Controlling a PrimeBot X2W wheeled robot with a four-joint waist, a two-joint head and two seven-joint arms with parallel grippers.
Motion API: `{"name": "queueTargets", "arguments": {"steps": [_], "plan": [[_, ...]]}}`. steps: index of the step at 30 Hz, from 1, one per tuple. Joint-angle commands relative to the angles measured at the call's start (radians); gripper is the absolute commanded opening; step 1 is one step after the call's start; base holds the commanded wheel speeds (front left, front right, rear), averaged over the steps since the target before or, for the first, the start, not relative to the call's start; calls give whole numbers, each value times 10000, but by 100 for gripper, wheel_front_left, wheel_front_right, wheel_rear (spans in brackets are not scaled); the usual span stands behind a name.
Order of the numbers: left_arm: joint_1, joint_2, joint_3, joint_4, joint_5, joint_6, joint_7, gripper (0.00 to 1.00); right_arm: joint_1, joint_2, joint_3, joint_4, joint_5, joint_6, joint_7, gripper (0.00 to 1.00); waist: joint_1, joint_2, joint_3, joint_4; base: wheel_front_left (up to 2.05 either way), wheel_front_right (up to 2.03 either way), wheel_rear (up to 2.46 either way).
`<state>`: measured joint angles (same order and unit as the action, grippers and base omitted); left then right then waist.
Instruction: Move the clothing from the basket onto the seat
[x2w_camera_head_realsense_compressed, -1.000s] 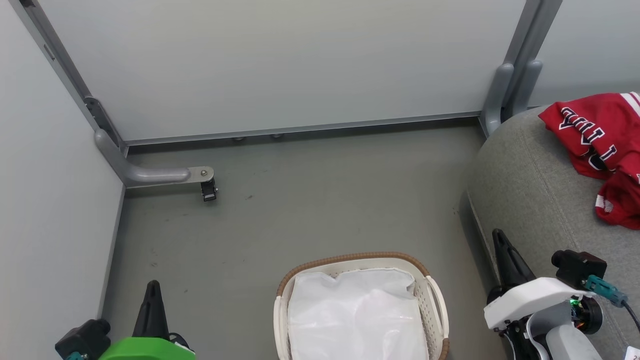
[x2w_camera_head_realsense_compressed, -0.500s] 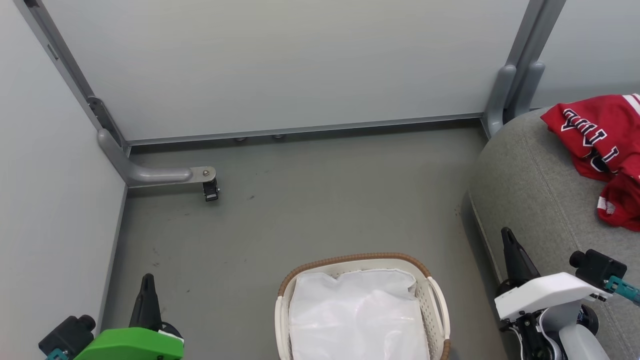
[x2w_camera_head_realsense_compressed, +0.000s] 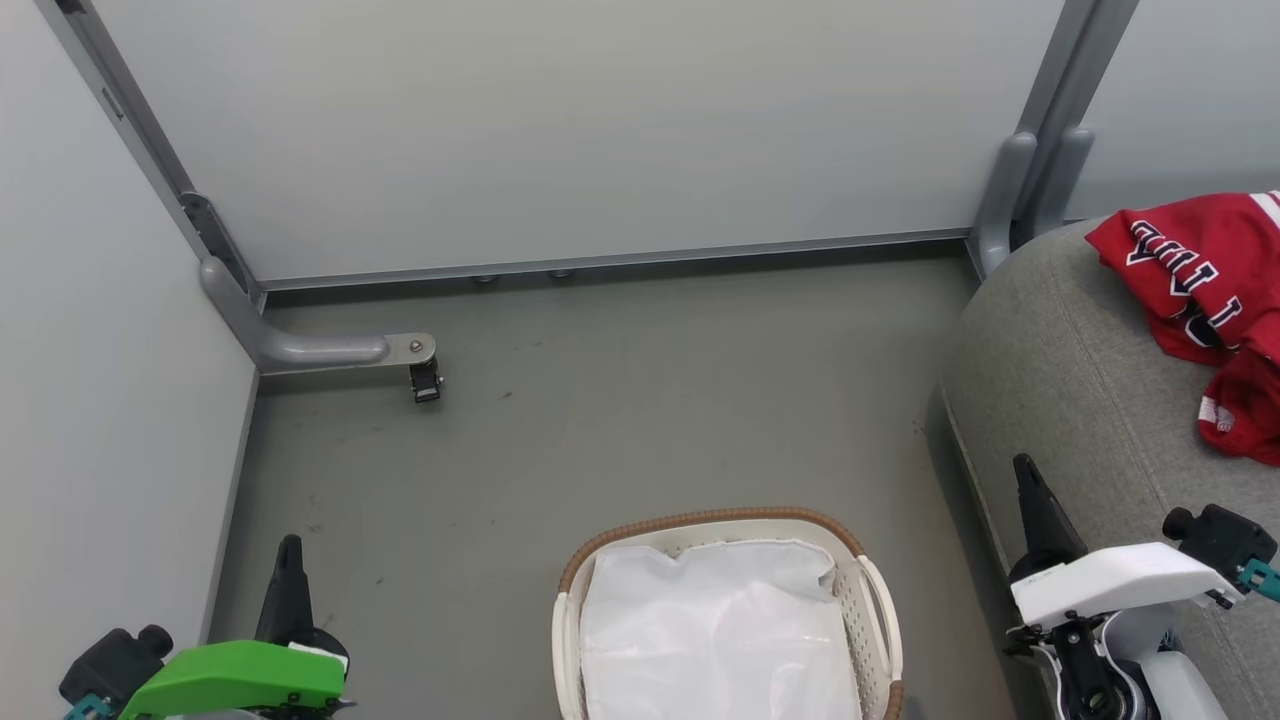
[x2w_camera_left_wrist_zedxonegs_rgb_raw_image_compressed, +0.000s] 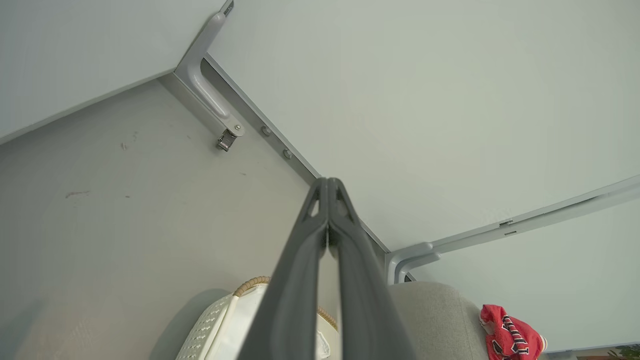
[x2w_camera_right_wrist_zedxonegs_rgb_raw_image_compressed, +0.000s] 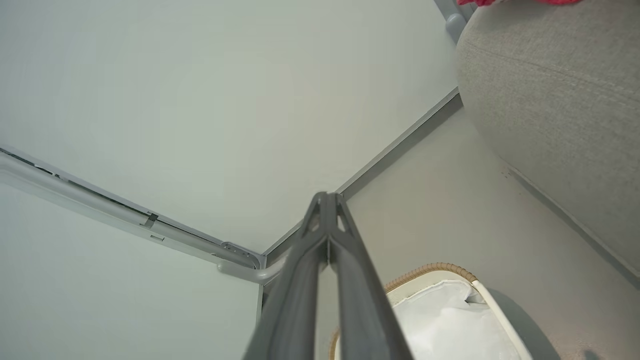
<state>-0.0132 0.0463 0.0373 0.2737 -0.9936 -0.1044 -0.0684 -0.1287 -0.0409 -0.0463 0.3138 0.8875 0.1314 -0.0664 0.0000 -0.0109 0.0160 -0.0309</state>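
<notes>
The red clothing (x2w_camera_head_realsense_compressed: 1205, 300) lies bunched on the grey seat (x2w_camera_head_realsense_compressed: 1060, 370) at the right, its lettered jersey uppermost; it shows small in the left wrist view as clothing (x2w_camera_left_wrist_zedxonegs_rgb_raw_image_compressed: 510, 337) on the seat (x2w_camera_left_wrist_zedxonegs_rgb_raw_image_compressed: 435, 315). The white basket (x2w_camera_head_realsense_compressed: 868, 600) with a brown rim stands on the floor at bottom centre, holding just its white liner sheet (x2w_camera_head_realsense_compressed: 715, 630). My left gripper (x2w_camera_head_realsense_compressed: 290, 548) is shut and empty at the lower left. My right gripper (x2w_camera_head_realsense_compressed: 1022, 465) is shut and empty beside the seat's front edge. Both wrist views show the fingers pressed together, left gripper (x2w_camera_left_wrist_zedxonegs_rgb_raw_image_compressed: 328, 182) and right gripper (x2w_camera_right_wrist_zedxonegs_rgb_raw_image_compressed: 327, 196).
Pale partition walls close the space at the back and left. A grey metal foot with a small caster (x2w_camera_head_realsense_compressed: 424, 380) juts onto the floor at the left corner, and another post (x2w_camera_head_realsense_compressed: 1010, 200) stands by the seat. Grey floor (x2w_camera_head_realsense_compressed: 620, 420) lies between walls and basket.
The head camera has shifted slightly, sliding the scene rightward. Both grippers sit slightly farther apart in the picture and stay shut. The clothing, the seat and the basket are unmoved.
</notes>
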Motion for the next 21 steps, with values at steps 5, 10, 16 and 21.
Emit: {"name": "queueTargets", "arguments": {"steps": [5,10,16,21], "plan": [[-374,41,134,-146,-694,-65,206,0,16,-71,-106,-199,840,-6,198,0,0,46,-9,22,0,0,0],[-430,43,189,-161,-1190,-89,345,0,34,-76,-159,-246,1405,-5,340,0,0,50,-17,41,0,0,0],[-519,46,259,-180,-1777,-119,521,0,49,-82,-223,-304,2094,-6,516,0,0,55,-27,65,0,0,0],[-555,48,314,-193,-2211,-121,661,0,69,-85,-269,-345,2598,-7,648,0,0,59,-35,84,0,0,0]]}}
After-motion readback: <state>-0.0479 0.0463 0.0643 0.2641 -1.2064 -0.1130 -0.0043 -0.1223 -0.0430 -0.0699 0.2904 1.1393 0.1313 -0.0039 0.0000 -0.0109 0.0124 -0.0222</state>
